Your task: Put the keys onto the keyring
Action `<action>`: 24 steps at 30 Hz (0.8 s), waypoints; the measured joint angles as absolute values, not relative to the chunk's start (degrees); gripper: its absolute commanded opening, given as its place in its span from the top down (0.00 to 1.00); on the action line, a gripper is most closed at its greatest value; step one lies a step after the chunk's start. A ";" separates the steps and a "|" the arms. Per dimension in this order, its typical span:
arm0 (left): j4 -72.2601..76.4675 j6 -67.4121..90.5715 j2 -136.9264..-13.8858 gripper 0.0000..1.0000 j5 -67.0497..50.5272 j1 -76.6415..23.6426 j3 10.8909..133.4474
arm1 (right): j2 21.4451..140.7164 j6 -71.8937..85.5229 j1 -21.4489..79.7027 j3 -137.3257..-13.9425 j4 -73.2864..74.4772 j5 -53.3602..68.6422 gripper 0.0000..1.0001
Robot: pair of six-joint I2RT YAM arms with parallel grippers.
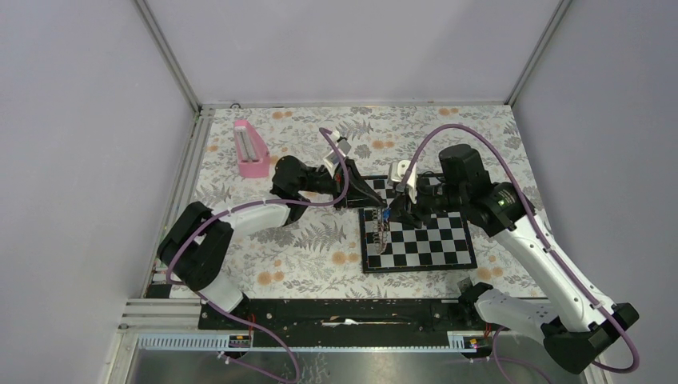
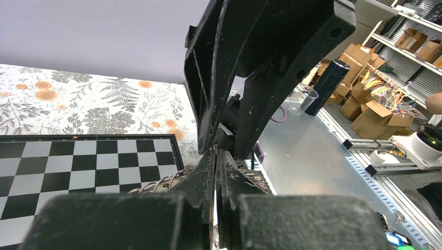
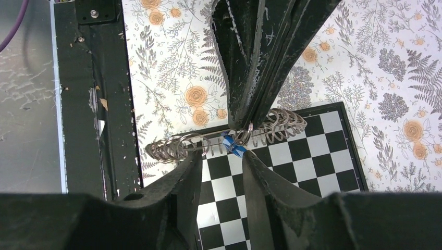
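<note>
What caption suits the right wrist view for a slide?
Left tool pinches the keyring at the chessboard edge; blue key against it, just ahead of the open right tool.

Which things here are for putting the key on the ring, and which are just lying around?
For the job: blue key, keyring, left end effector shut on the keyring, right end effector open.

Just lying about: pink box, chessboard, flowery tablecloth.

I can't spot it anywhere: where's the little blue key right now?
In the right wrist view, the blue key sits against the keyring, just beyond the open right gripper and below the shut left gripper, at the chessboard's edge.
</note>
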State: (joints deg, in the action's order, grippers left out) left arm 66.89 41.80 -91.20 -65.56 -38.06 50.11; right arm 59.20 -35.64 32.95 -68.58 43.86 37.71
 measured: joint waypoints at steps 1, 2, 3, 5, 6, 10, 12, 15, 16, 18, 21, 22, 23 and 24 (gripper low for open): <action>66.87 41.80 -91.11 1.00 -65.36 -38.06 50.09 | 59.20 -35.62 32.95 -68.31 43.46 37.69 0.58; 66.89 41.82 -91.07 1.00 -65.19 -38.06 50.09 | 59.22 -35.57 32.95 -68.01 43.07 37.67 0.58; 66.92 41.89 -91.00 1.00 -64.97 -38.06 50.09 | 59.22 -35.55 32.95 -67.75 42.81 37.63 0.58; 66.98 42.13 -90.85 1.00 -64.62 -38.06 50.09 | 59.22 -35.46 32.95 -66.94 41.93 37.58 0.59; 67.05 42.30 -90.78 1.00 -64.51 -38.06 50.09 | 59.24 -35.44 32.95 -66.65 41.54 37.56 0.59; 67.24 42.83 -90.78 1.00 -64.23 -38.06 50.02 | 59.35 -35.20 32.95 -65.65 39.57 37.32 0.61; 67.31 43.09 -90.78 1.00 -64.20 -38.04 50.00 | 59.42 -35.09 32.95 -65.30 38.94 37.17 0.63; 67.44 43.42 -90.78 1.00 -64.18 -37.95 50.00 | 59.51 -35.03 32.95 -64.90 38.11 37.17 0.71; 67.46 43.53 -90.78 1.00 -64.10 -37.95 50.00 | 59.53 -34.98 32.95 -64.75 37.85 37.17 0.74; 67.48 43.64 -90.78 1.00 -63.92 -37.89 50.00 | 59.53 -34.79 32.95 -64.29 37.43 37.21 0.82; 67.61 43.94 -90.78 1.00 -63.48 -37.74 50.00 | 59.53 -34.44 32.95 -63.46 36.56 37.21 0.86; 67.61 44.03 -90.78 1.00 -63.26 -37.71 49.98 | 59.53 -34.39 32.95 -63.31 36.42 37.21 0.86; 67.64 44.07 -90.78 1.00 -62.96 -37.71 49.89 | 59.51 -34.30 32.95 -63.16 36.25 37.21 0.87; 67.66 44.10 -90.78 1.00 -62.72 -37.71 49.76 | 59.51 -34.17 32.95 -63.07 36.07 37.19 0.88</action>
